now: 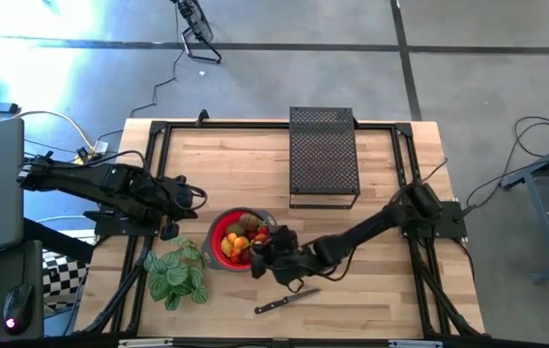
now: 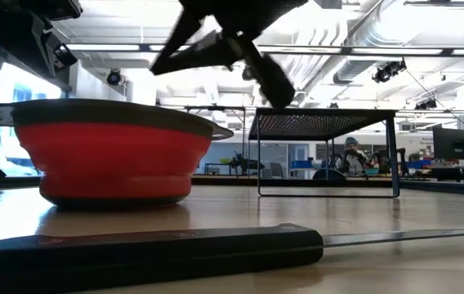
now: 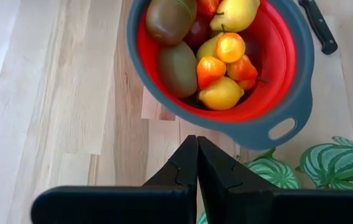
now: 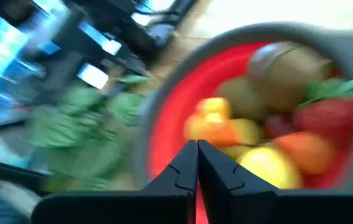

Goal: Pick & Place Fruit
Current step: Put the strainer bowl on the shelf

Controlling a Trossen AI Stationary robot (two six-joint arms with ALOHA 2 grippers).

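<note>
The fruit (image 3: 217, 62) lies heaped in a red bowl with a grey rim (image 1: 213, 253): brown kiwis, yellow lemons, small orange pieces and dark red ones. It also shows in the right wrist view (image 4: 270, 124). My right gripper (image 1: 261, 249) hovers over the bowl's right rim, shut and empty (image 4: 197, 155). My left gripper (image 1: 197, 198) waits just beyond the bowl's far left side, shut and empty (image 3: 197, 162). In the low view the bowl (image 2: 113, 151) stands on the table and its wall hides the fruit.
A black-handled knife (image 1: 284, 303) lies on the table near the front edge, to the right of the bowl. A green striped leafy plant (image 1: 178, 274) lies at the bowl's near left. A black mesh rack (image 1: 324, 155) stands at the far middle.
</note>
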